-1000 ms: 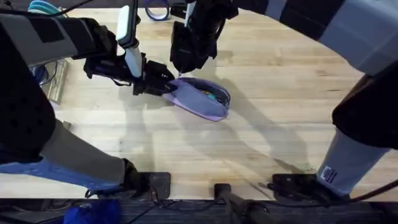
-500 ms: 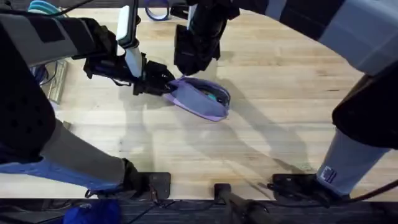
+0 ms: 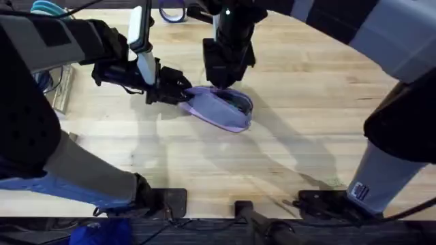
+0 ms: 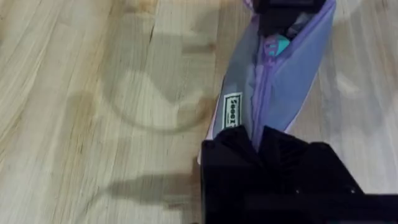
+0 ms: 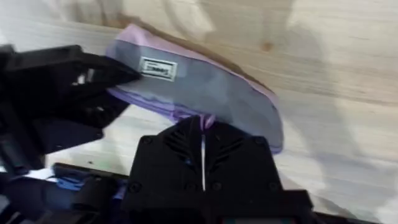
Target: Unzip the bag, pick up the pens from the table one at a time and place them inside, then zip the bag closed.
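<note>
The lavender and grey bag [image 3: 221, 109] lies mid-table on the table [image 3: 306, 136]. My left gripper [image 3: 180, 93] is shut on the bag's left end; in the left wrist view the gripper [image 4: 258, 134] pinches the fabric by the label. My right gripper [image 3: 223, 83] stands over the bag's top, shut on the purple zipper pull [image 5: 204, 121]. The bag [image 4: 273, 81] gapes at its far end, and a bit of green pen [image 4: 281, 45] shows inside. The dark pen is hidden. In the right wrist view the bag [image 5: 199, 84] lies beyond my fingers.
A blue ring-shaped object [image 3: 170, 12] sits at the table's back edge. Teal items [image 3: 46, 8] and a flat object [image 3: 63, 87] lie at the left edge. Bare wood stretches to the right and in front of the bag.
My right gripper has slid to the right along the top of the bag. The left gripper and the bag have stayed in place.
</note>
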Controlling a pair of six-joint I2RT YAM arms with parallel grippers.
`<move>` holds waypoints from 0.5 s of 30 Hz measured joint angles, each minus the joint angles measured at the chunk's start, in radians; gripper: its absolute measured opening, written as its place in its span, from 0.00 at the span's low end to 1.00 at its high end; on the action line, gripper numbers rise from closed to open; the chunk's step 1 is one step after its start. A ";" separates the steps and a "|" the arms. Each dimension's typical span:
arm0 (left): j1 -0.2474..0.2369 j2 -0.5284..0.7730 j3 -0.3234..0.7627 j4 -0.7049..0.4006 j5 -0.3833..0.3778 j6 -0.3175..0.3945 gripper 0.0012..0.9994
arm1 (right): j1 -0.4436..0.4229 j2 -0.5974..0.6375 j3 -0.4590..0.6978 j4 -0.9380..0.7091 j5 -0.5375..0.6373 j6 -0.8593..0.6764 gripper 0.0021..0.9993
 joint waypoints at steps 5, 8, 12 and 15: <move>0.000 0.000 0.000 0.000 0.000 0.000 0.04 | 0.001 0.000 0.001 -0.055 0.053 -0.034 0.03; 0.000 0.000 0.000 0.000 0.001 0.000 0.04 | 0.002 0.000 0.001 -0.079 0.082 -0.054 0.03; 0.000 0.000 0.000 -0.003 0.000 0.000 0.04 | 0.001 0.000 0.001 -0.113 0.105 -0.067 0.03; 0.000 0.000 0.000 -0.006 0.000 0.000 0.04 | -0.007 0.000 0.001 -0.147 0.110 -0.075 0.03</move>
